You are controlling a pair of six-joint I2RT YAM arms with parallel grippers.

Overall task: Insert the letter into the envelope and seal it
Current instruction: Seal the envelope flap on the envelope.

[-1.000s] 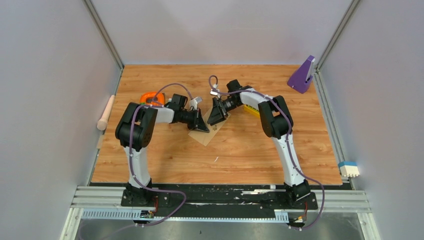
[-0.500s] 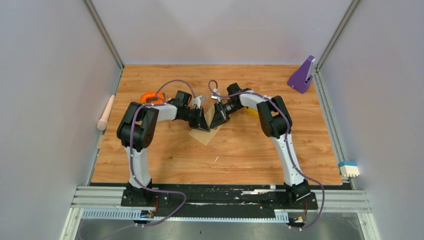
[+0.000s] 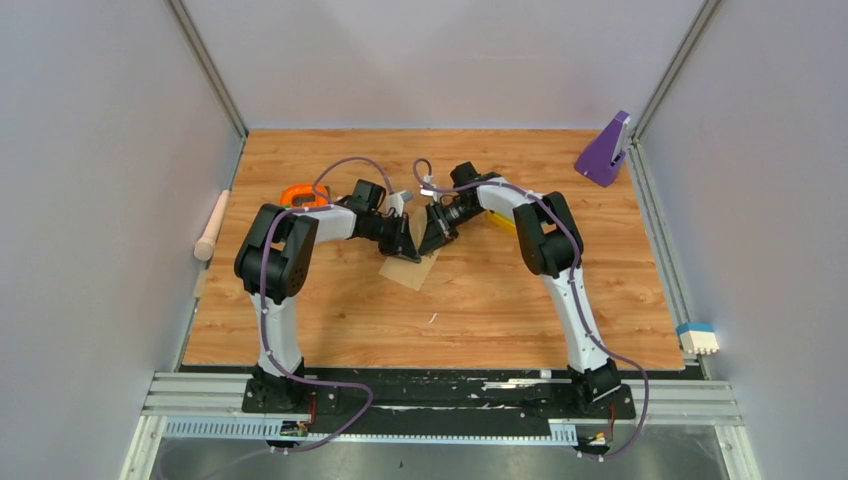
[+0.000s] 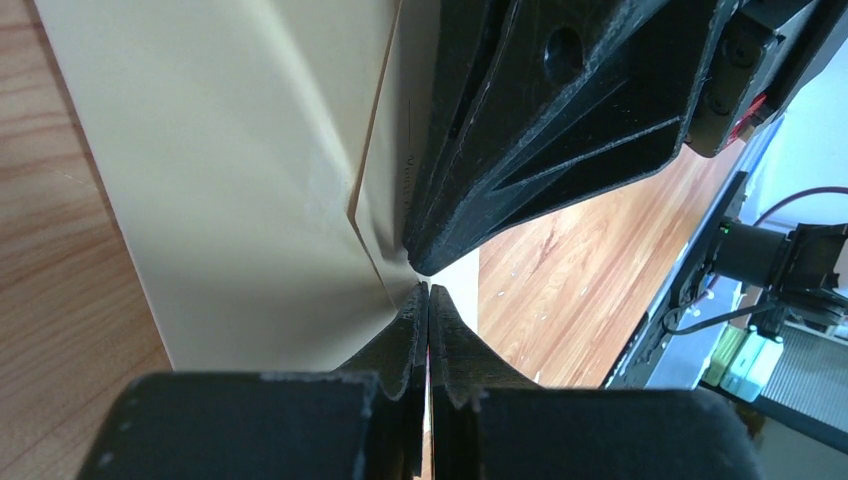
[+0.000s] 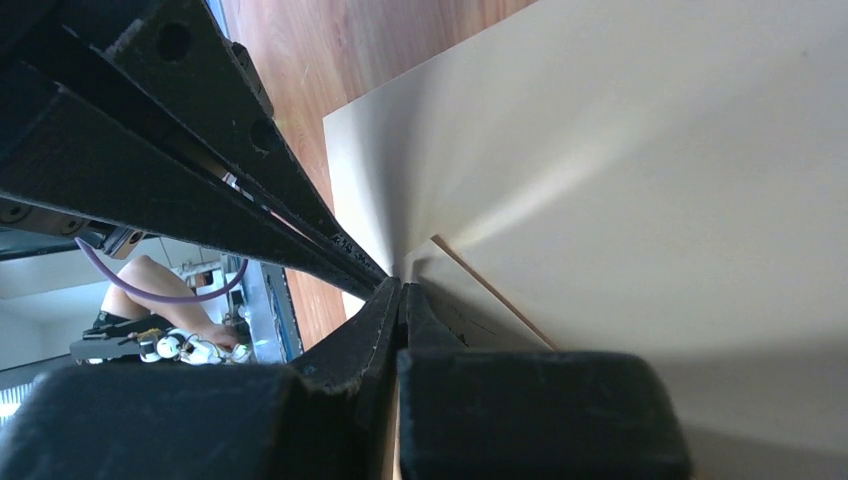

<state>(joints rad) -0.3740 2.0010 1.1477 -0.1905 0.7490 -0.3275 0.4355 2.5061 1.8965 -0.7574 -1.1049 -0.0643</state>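
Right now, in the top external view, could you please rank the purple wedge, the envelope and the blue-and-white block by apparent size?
1. purple wedge
2. envelope; it is partly covered, so its place against the wedge is unsure
3. blue-and-white block, the smallest

Tan envelope (image 3: 408,272); wood-grain table (image 3: 500,300); purple stand (image 3: 603,150).

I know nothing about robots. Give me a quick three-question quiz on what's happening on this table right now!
1. True or false: the left gripper and right gripper meet at the envelope.
2. What colour is the thing lying behind the left arm? A orange, B green, C blue.
3. Fill in: both grippers are ___ (open or shut).
Key: 1 true; 2 A; 3 shut.
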